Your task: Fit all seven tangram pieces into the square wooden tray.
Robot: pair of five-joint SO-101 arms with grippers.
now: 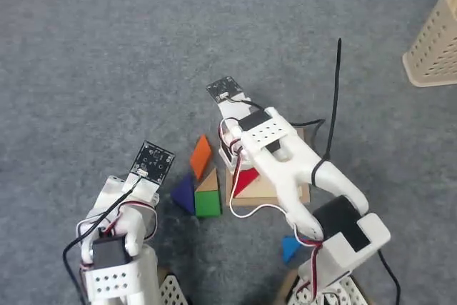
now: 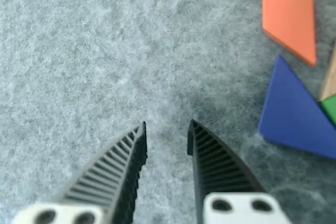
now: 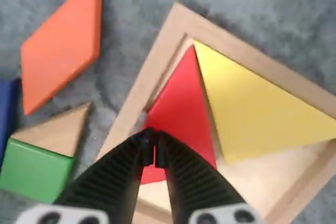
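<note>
While grey carpet (image 1: 107, 55) lies beneath, L claw (image 2: 167, 124) gapes empty, R claw (image 3: 155, 135) sits closed.

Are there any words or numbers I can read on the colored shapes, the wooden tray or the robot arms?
No text can be read.
The orange piece, red piece, yellow piece and wooden tray are plain.
Any print on the black circuit board is too small to read.

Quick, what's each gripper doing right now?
Left gripper: open, holding nothing.
Right gripper: closed, tips at the red triangle in the wooden tray.
</note>
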